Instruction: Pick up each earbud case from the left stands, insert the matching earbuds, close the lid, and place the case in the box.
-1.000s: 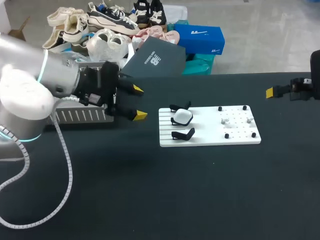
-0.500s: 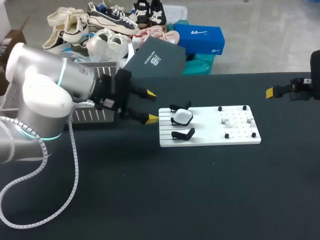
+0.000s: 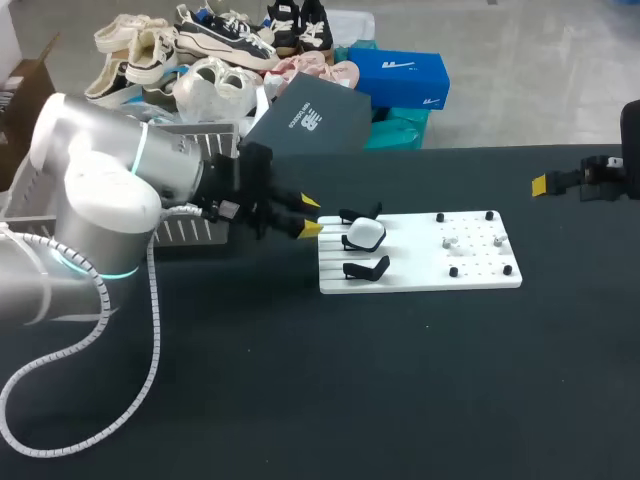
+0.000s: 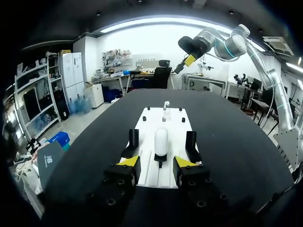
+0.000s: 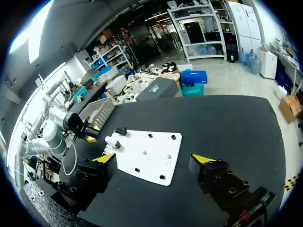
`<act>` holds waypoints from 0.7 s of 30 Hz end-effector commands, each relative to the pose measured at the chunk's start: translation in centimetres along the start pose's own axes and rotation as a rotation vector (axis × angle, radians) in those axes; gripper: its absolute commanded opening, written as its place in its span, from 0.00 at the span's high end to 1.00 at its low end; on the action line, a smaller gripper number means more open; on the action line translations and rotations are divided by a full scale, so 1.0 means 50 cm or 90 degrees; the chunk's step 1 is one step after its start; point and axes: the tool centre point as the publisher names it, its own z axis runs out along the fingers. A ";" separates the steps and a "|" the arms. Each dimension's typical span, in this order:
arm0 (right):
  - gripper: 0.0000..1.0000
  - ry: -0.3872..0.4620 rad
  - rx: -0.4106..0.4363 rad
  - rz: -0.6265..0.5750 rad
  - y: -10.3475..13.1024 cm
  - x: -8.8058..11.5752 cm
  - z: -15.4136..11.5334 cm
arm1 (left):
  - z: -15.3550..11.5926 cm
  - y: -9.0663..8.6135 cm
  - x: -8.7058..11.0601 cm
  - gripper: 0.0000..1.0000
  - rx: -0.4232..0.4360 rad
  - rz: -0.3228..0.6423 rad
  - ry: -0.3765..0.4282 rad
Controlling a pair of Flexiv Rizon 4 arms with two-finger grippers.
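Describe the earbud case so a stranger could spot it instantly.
A white board lies on the black table. At its left end, the earbud case is the rounded white shell between two empty black stands.

Left claw [image 3: 307, 215] open, pointing inward, low, right claw [image 5: 154, 159] open wide, far right.

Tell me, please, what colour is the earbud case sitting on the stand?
White. The earbud case shows best in the left wrist view.

Overhead and wrist views (opposing) share the board [image 3: 420, 270].
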 end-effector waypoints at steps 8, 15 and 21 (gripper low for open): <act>0.00 0.001 -0.002 0.000 -0.002 -0.001 0.001 | 0.044 -0.016 0.002 0.29 0.000 0.014 -0.008; 0.00 0.001 -0.002 0.000 -0.002 -0.001 0.001 | 0.068 -0.019 -0.002 0.42 -0.010 0.022 -0.027; 0.00 0.001 -0.002 0.000 -0.002 -0.001 0.001 | 0.089 -0.020 0.001 0.42 -0.010 0.022 -0.025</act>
